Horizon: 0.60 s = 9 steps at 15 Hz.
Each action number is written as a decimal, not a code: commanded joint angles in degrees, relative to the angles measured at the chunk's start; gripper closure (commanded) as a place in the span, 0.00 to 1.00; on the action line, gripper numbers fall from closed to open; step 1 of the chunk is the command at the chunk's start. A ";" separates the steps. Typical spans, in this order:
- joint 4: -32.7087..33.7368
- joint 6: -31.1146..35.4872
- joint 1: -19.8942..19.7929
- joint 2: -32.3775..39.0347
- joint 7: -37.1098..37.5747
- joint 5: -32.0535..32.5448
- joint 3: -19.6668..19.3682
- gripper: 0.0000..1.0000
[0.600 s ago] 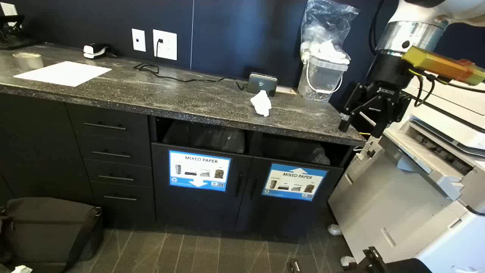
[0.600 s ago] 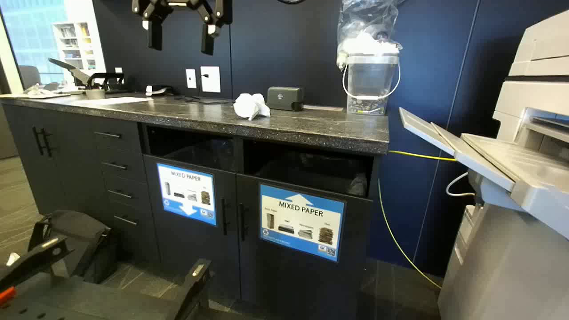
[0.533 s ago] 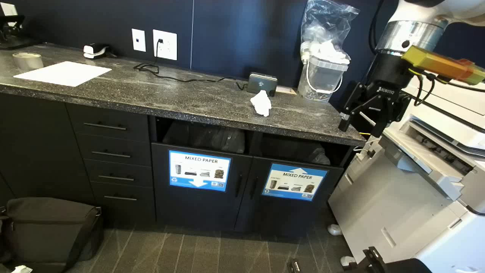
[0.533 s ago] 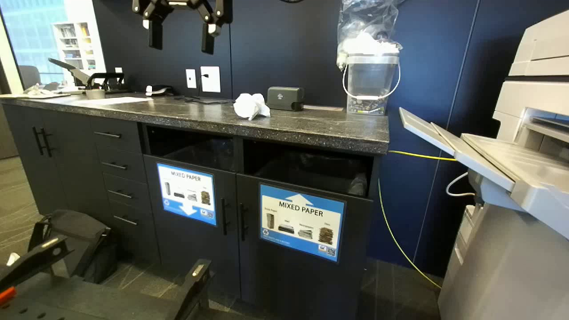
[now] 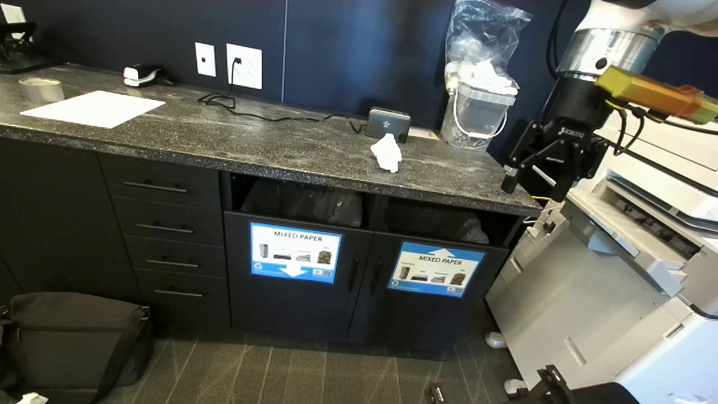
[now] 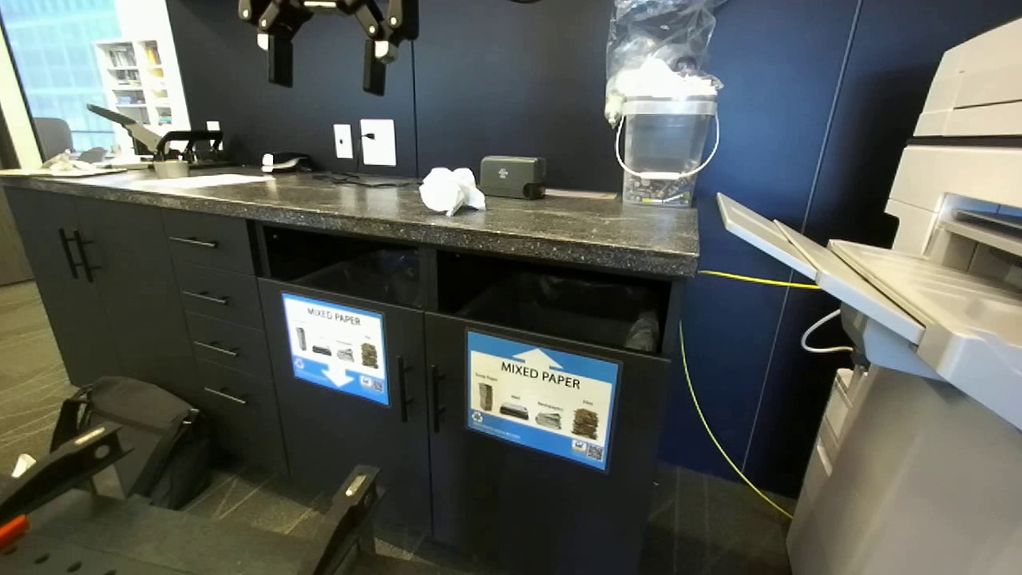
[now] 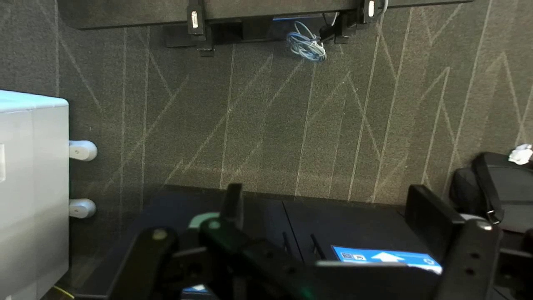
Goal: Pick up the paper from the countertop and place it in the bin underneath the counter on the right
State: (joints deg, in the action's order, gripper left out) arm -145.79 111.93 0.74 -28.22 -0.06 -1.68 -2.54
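Observation:
The crumpled white paper (image 5: 387, 152) rests on the dark speckled countertop (image 5: 280, 140), above the two bin bays. It also shows in an exterior view (image 6: 451, 190), near the countertop's front edge. The bin (image 5: 437, 221) sits in the right bay of the black counter (image 5: 291, 314); its dark opening also shows in an exterior view (image 6: 559, 307). My gripper (image 5: 534, 188) is open and empty, held high and apart from the paper (image 6: 451, 190). In the wrist view the gripper's (image 7: 329, 202) fingers are wide apart over the cabinet doors; the paper is out of that view.
A dark box device (image 5: 388, 123) stands just behind the paper, with a clear bucket (image 5: 477, 115) to its right. A grey printer (image 5: 583, 292) stands beside the counter's right end. A flat white sheet (image 5: 92, 108) lies far left. A dark bag (image 5: 78, 336) is on the floor.
My gripper has stayed at the same height. The paper and everything else have stayed where they were.

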 commanded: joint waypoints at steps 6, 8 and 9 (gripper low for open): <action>18.60 8.31 0.43 15.97 -2.80 2.50 1.74 0.00; 25.15 7.40 1.70 21.66 -4.66 2.62 2.55 0.00; 28.50 6.49 1.98 24.73 -5.69 2.51 3.45 0.00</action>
State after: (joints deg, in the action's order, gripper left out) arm -128.57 120.25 1.52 -13.44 -3.08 -0.08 -0.63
